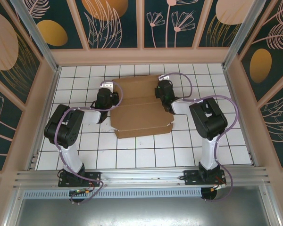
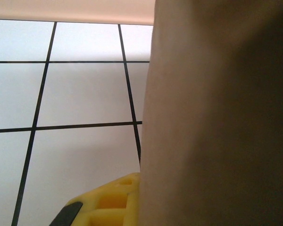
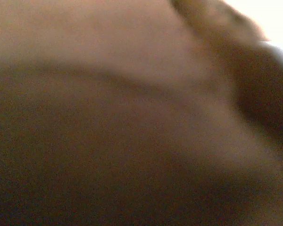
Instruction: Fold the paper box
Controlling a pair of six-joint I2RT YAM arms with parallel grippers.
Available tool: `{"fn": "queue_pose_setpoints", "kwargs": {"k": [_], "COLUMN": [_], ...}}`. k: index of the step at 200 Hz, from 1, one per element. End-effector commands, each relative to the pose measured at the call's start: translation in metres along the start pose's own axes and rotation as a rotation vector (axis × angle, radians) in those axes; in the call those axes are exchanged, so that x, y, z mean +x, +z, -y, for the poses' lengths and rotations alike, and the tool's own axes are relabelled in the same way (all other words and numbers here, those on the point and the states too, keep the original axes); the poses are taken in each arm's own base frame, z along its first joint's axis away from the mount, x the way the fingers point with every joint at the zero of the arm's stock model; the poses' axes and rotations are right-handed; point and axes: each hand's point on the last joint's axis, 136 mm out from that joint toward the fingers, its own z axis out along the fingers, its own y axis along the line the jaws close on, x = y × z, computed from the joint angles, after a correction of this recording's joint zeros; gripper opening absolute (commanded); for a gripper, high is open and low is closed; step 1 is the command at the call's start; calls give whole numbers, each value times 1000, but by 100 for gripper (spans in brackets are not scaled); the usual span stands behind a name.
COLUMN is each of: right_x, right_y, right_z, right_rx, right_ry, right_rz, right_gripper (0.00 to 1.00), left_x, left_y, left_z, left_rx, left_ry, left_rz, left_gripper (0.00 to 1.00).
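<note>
We find the plain brown corrugated cardboard paper box (image 1: 140, 110) lying opened out and mostly flat in the middle of the white tiled desk (image 1: 146, 151), with its creased panels running across between the two arms. We take that placing as purposeful, since each side edge is within reach of one arm.

The left arm (image 1: 66, 127) reaches in to the box's left edge and the right arm (image 1: 208, 120) to its right edge. Bracketed like this, the blank should be less free to slide while a wall is raised.

From the left wrist, brown cardboard (image 2: 217, 117) looms close to the lens, just beside one yellow moulded finger (image 2: 114, 201), with bare desk tiles (image 2: 75, 89) beyond. The left jaws are closed narrow. We judge they are working a side flap along its crease, though we cannot tell whether board is pinched between them.

From the right wrist, blurred brown board (image 3: 132, 117) sits very near the lens, so that arm is hard up against the box too. We cannot tell how the right jaws stand.

We judge the folding to be at an early step, with the panels not yet standing as walls.
</note>
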Motion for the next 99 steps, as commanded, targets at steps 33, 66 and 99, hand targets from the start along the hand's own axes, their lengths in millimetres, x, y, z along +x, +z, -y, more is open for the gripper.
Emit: {"fn": "queue_pose_setpoints", "kwargs": {"k": [33, 66, 99], "right_x": [9, 19, 26], "right_y": [9, 11, 12], "right_z": [13, 24, 31], "right_rx": [142, 229, 272], "right_ry": [-5, -34, -15], "right_rz": [-36, -64, -104], "right_gripper": [0, 0, 0], "left_x": [-6, -5, -4], "left_y": [1, 1, 1], "left_z": [19, 19, 18], "left_rx": [80, 80, 73], "left_ry": [3, 0, 0], "left_rz": [23, 21, 18], "left_gripper": [0, 0, 0]}}
